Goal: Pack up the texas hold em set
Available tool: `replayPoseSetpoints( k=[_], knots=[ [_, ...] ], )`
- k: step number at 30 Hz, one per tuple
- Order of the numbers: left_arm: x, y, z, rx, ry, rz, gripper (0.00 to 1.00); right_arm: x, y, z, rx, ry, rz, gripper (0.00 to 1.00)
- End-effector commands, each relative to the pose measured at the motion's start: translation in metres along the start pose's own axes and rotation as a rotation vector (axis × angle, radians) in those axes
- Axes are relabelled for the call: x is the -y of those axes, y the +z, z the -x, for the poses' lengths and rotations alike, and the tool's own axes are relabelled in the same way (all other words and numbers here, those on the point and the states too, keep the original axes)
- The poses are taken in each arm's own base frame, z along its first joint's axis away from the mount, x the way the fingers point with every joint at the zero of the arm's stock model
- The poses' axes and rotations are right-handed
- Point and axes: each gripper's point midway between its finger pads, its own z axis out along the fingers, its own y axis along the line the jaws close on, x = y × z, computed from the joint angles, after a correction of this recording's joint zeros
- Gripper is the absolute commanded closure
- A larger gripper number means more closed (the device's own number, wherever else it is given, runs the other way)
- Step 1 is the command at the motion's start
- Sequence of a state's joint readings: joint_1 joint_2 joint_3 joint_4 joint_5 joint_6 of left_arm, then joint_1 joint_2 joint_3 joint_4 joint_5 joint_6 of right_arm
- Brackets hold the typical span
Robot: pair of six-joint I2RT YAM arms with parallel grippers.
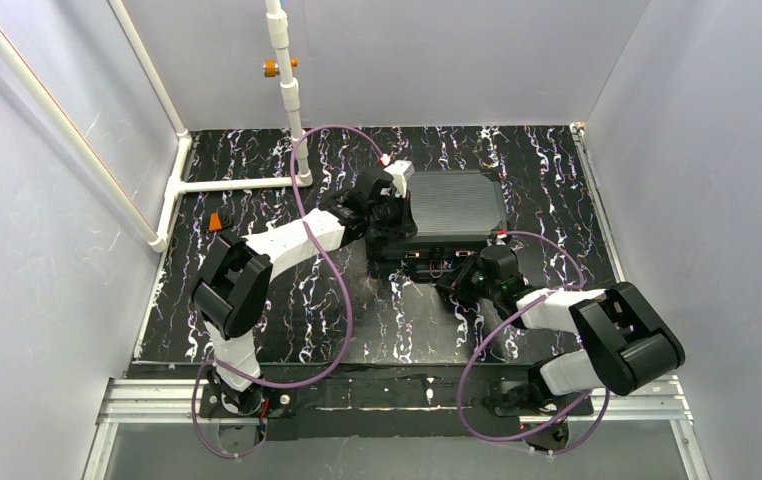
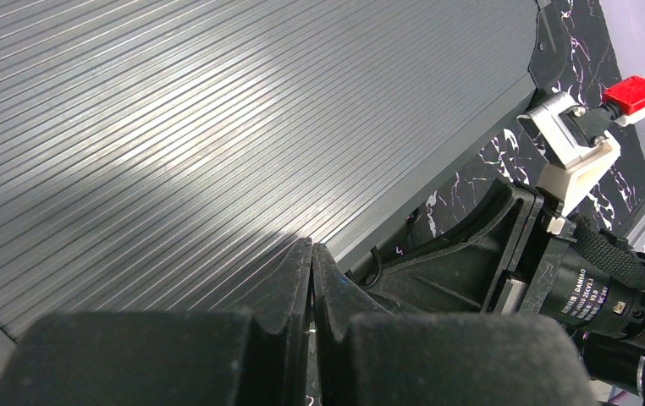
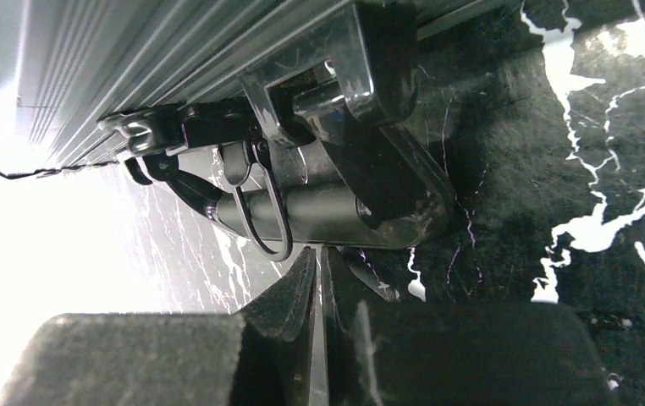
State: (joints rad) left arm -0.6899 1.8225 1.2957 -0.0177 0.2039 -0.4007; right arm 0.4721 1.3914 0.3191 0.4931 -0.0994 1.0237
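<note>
At the near side of the worktop (image 1: 287, 330), the right claw (image 3: 317, 264) is sitting with its jaws pressed together, gripping nothing and pointing at the front of the case (image 1: 427, 245). Just beyond it, the black handle (image 3: 387, 194) is showing against the case's front wall, with a latch (image 3: 328, 76) next to it and a thin wire loop (image 3: 267, 222) beside both.

The case is resting near the middle of the worktop, and its ribbed lid (image 2: 217, 127) is lying down over the base. Whether it is latched cannot be told.

At the case's left end, the left claw (image 2: 311, 249) is also sitting fully closed with nothing between its jaws, its tip lying right at the lid's ribs. Whether it is touching them cannot be told.

Farther left, well apart from the case, 1 small orange block (image 1: 217, 222) is sitting on the worktop. Beyond it, a white pipe (image 1: 287, 90) is standing at the far edge.
</note>
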Motion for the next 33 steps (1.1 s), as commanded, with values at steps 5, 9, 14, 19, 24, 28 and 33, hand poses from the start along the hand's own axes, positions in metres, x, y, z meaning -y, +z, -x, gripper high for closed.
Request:
replayPoseSetpoints(
  k=[5,9,14,19,24,28,33],
  knots=[
    [-0.067,-0.016,-0.121,-0.398,-0.044,0.233,1.00,-0.039,0.006,0.027,0.055,-0.037,0.082,0.87],
    [-0.067,-0.017,-0.122,-0.398,-0.045,0.234,1.00,-0.044,0.007,0.032,0.065,-0.040,0.086,0.87],
    [-0.066,-0.018,-0.121,-0.394,-0.044,0.231,1.00,-0.050,0.005,0.039,0.082,-0.056,0.084,0.87],
    [-0.066,-0.019,-0.120,-0.393,-0.044,0.231,1.00,-0.055,0.002,0.046,0.098,-0.068,0.079,0.87],
    [-0.067,-0.020,-0.119,-0.390,-0.046,0.233,1.00,-0.058,0.003,0.065,0.133,-0.076,0.062,0.87],
    [-0.069,-0.023,-0.122,-0.394,-0.045,0.235,1.00,-0.062,0.011,0.087,0.161,-0.072,0.053,0.87],
    [-0.069,-0.027,-0.125,-0.396,-0.046,0.235,1.00,-0.048,0.018,0.091,0.155,-0.045,0.009,0.87]
  ],
)
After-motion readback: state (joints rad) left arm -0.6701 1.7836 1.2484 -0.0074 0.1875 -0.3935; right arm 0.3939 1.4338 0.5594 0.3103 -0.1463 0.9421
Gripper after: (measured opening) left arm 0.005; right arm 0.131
